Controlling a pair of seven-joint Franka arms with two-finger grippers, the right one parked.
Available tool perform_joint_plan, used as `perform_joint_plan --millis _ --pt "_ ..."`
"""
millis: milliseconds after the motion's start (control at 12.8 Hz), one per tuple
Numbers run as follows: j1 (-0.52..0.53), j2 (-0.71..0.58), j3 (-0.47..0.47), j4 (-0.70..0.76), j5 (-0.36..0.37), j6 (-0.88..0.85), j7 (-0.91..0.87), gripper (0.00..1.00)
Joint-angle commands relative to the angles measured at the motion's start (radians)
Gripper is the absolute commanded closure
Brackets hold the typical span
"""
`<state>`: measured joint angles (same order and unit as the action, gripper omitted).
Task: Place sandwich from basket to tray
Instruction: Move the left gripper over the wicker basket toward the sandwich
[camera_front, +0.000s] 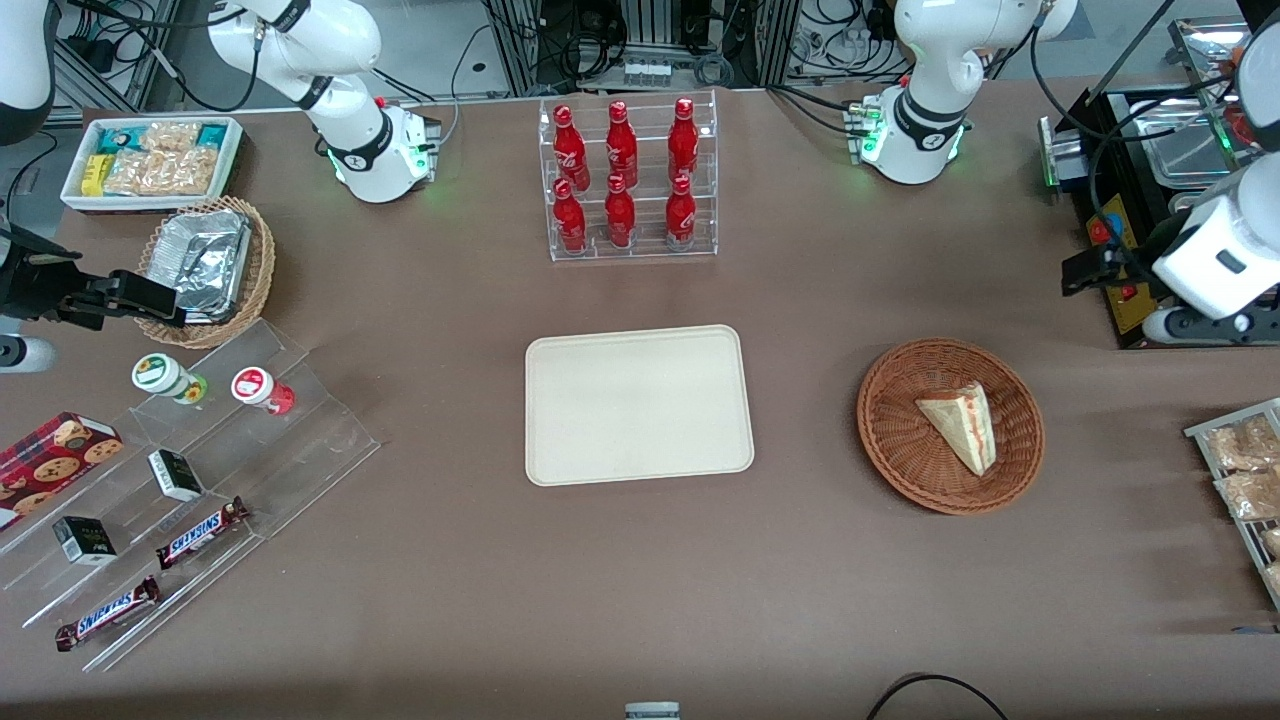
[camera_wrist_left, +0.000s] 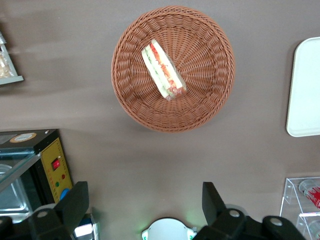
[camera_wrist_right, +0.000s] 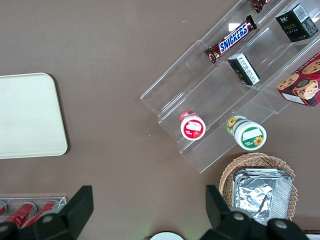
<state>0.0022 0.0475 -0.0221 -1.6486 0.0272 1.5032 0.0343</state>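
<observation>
One sandwich (camera_front: 960, 424) lies on its side in the one reddish-brown basket (camera_front: 900, 455), which sits beside the single empty tray (camera_front: 638, 405), toward the working arm's end of the table. The left gripper (camera_wrist_left: 145, 200) hangs high above the table, farther from the front camera than the basket, jaws spread wide and holding nothing. The likely risk: the soft wedge may squash or slip if pinched across its sloping faces. Six red bottles (camera_front: 622, 175) stand in a rack farther from the front camera than the tray.
</observation>
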Motion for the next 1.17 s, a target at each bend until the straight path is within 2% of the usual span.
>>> perform_joint_plan --millis 0,234,546,858,1092 --pt "0.010 -0.006 0.002 -0.092 -0.012 0.098 0.000 0.00" --pt "0.010 0.031 0.002 -0.192 -0.012 0.242 -0.048 0.00" --pt "0.010 0.117 0.002 -0.212 -0.013 0.336 -0.106 0.00" --pt "0.010 0.134 0.002 -0.276 -0.013 0.466 -0.200 0.00" --pt "0.009 0.146 0.001 -0.280 -0.055 0.512 -0.345 0.00"
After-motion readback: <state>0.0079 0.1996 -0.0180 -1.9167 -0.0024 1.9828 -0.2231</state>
